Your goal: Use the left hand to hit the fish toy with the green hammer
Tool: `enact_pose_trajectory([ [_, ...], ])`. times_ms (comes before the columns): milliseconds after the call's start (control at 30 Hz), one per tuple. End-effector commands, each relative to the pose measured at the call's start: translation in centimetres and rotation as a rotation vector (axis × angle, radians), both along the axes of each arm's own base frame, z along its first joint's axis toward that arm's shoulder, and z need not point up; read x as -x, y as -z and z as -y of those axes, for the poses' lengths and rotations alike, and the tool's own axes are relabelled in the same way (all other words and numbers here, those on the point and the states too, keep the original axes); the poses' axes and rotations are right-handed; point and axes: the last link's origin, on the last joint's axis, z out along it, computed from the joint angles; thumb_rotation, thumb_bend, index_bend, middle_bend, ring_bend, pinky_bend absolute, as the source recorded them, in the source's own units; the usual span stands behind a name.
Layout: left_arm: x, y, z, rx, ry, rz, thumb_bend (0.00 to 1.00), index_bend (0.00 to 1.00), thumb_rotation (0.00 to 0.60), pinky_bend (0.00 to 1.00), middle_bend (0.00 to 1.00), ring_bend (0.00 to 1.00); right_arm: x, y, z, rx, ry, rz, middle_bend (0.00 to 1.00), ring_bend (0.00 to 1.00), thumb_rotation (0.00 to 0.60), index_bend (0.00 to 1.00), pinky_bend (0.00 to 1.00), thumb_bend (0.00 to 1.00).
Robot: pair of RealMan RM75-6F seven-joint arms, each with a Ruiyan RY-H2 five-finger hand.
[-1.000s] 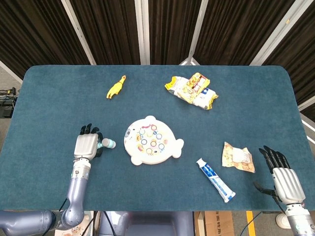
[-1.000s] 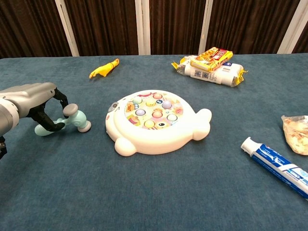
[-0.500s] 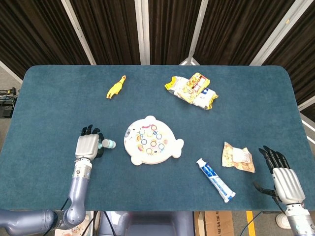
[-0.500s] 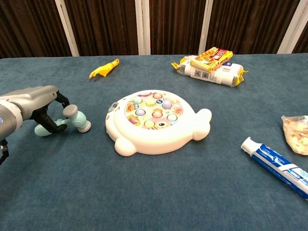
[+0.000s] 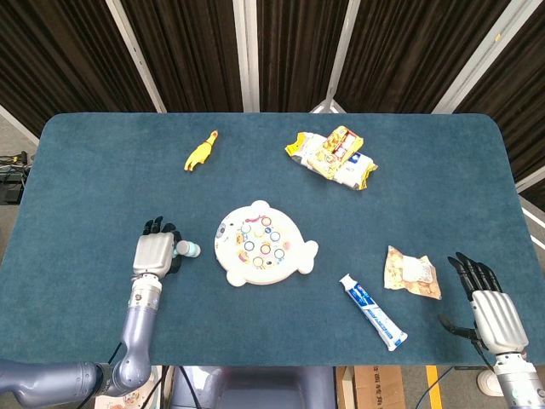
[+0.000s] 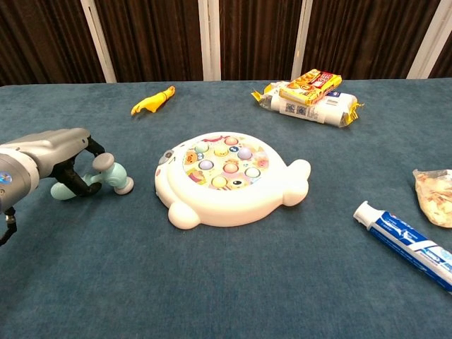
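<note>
Now the left hand point(image 6: 53, 154) curls its fingers point(image 6: 90, 185) around the green hammer point(image 6: 99, 179) left of the table's point(image 5: 85, 170) middle, just beside the fish toy point(image 6: 229, 180). Near the front-right corner, the right hand point(image 5: 494, 315) holds nothing, fingers straight and apart.

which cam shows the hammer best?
Chest view: the green hammer shows its head and handle side-on, with the left hand curled over the handle. In the head view the hand covers it, leaving only the hammer head visible.
</note>
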Motion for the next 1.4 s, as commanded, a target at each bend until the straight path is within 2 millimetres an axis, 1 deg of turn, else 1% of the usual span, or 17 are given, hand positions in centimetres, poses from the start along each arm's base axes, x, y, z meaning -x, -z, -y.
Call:
enact_pose_trajectory([
  [33, 0.0, 0.0, 0.0, -0.007, 0.009, 0.002, 0.61, 0.51, 0.600, 0.14, 0.25, 0.08, 0.0, 0.0, 0.0, 0.000, 0.000, 0.000, 0.00, 0.00, 0.600, 0.00, 0.00, 0.23],
  [233, 0.1, -0.1, -0.1, -0.027, 0.023, -0.003, 0.71, 0.55, 0.600, 0.34, 0.35, 0.23, 0.0, 0.0, 0.0, 0.000, 0.000, 0.003, 0.00, 0.00, 0.600, 0.00, 0.00, 0.23],
  [433, 0.3, -0.6, -0.2, -0.049, 0.052, -0.015, 0.73, 0.58, 0.600, 0.43, 0.42, 0.31, 0.0, 0.1, 0.0, -0.001, 0.001, 0.002, 0.00, 0.00, 0.600, 0.00, 0.00, 0.23],
  [533, 0.3, -1.0, -0.3, -0.066, 0.070, -0.005, 0.74, 0.59, 0.600, 0.45, 0.44, 0.33, 0.0, 0.0, 0.0, 0.000, 0.002, 0.001, 0.00, 0.00, 0.600, 0.00, 0.00, 0.23],
  [733, 0.0, -1.9, -0.6, -0.064, 0.113, -0.009, 0.74, 0.59, 0.600, 0.45, 0.44, 0.33, -0.1, 0.1, 0.0, 0.001, 0.001, 0.002, 0.00, 0.00, 0.600, 0.00, 0.00, 0.23],
  [867, -0.5, -2.9, -1.0, -0.047, 0.210, -0.038, 0.74, 0.60, 0.600, 0.46, 0.46, 0.34, -0.1, 0.1, 0.0, 0.003, 0.003, 0.002, 0.00, 0.00, 0.600, 0.00, 0.00, 0.23],
  [1000, -1.5, -4.1, -1.3, -0.045, 0.301, -0.048, 0.75, 0.61, 0.600, 0.48, 0.48, 0.36, -0.1, 0.1, 0.1, 0.003, 0.004, 0.002, 0.00, 0.00, 0.600, 0.00, 0.00, 0.23],
  [1133, -2.6, -5.3, -1.7, -0.050, 0.346, -0.048, 0.76, 0.61, 0.600, 0.49, 0.49, 0.37, 0.0, 0.1, 0.1, 0.003, 0.007, 0.001, 0.00, 0.00, 0.600, 0.00, 0.00, 0.23],
  [1167, -3.2, -5.8, -1.9, -0.057, 0.364, -0.047, 0.76, 0.61, 0.600, 0.49, 0.50, 0.37, 0.0, 0.1, 0.1, 0.003, 0.009, 0.004, 0.00, 0.00, 0.600, 0.00, 0.00, 0.23],
  [1300, -4.3, -6.6, -2.5, -0.057, 0.394, -0.049, 0.76, 0.62, 0.600, 0.50, 0.50, 0.38, 0.0, 0.1, 0.1, 0.001, 0.010, 0.005, 0.00, 0.00, 0.600, 0.00, 0.00, 0.23],
  [1400, -5.1, -6.8, -2.9, -0.059, 0.411, -0.044, 0.76, 0.62, 0.600, 0.51, 0.51, 0.38, 0.0, 0.2, 0.2, 0.001, 0.013, 0.007, 0.00, 0.00, 0.600, 0.00, 0.00, 0.23],
])
